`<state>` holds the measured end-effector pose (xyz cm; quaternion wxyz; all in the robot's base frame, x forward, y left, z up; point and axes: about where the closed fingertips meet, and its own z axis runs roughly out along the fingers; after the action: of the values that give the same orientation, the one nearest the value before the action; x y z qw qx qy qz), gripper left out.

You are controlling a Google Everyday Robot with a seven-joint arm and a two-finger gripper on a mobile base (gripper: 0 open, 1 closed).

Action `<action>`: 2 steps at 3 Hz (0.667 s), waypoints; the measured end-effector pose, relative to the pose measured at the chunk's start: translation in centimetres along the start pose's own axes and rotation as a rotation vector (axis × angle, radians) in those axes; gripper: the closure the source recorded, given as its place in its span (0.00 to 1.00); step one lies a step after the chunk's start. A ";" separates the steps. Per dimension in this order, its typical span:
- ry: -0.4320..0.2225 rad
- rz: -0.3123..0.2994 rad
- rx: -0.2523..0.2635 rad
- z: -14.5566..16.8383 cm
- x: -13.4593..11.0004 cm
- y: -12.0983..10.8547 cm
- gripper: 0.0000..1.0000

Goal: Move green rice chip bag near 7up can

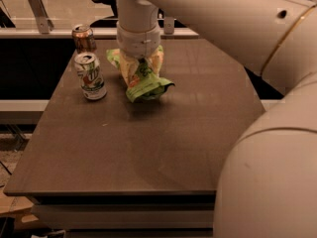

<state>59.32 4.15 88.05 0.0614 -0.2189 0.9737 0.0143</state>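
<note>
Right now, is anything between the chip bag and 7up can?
Nothing visible: only bare table separates the chip bag from the 7up can. The gripper is at the bag's top; the brown can stands farther back.

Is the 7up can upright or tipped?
Upright: the 7up can stands on its base, silver top up. The gripper is over the green rice chip bag beside it.
</note>
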 end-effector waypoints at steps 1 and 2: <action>-0.005 -0.037 -0.055 0.9 1.0 0.1 1.00; -0.007 -0.085 -0.111 1.4 1.8 1.0 0.82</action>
<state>57.46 4.41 86.44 0.0532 -0.2629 0.9611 0.0662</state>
